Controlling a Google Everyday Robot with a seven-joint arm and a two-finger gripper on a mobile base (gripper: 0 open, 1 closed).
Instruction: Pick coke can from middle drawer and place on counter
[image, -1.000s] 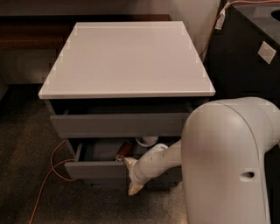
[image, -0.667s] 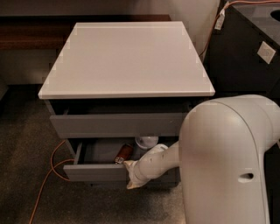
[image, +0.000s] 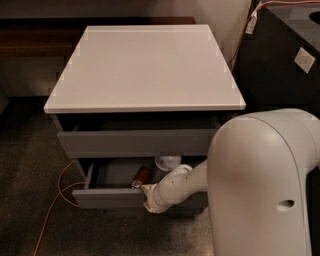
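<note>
While the orange cable (image: 56, 197) trails over the floor at the far left, the middle drawer (image: 112, 198) stands pulled out under the white worktop (image: 145, 65), with the upper drawer (image: 135, 142) a little open between them. Inside the middle drawer the coke can (image: 142, 176) lies on its side near the front, slightly nearer the front than a second ago, so it has not been lifted. Just right of the can and a touch lower is the pincer (image: 147, 192), at the top lip of the drawer front. Over the last second it has stayed still there. It is closed, but I cannot tell whether it touches the can. I judge that the grasp of the can is not yet made, so the lift and the placing on the worktop are still to come. Behind the pincer a white bowl (image: 167, 162) sits deeper in the drawer, close enough to be nudged. The arm (image: 260, 185) fills the right, before a dark cabinet (image: 280, 60).
</note>
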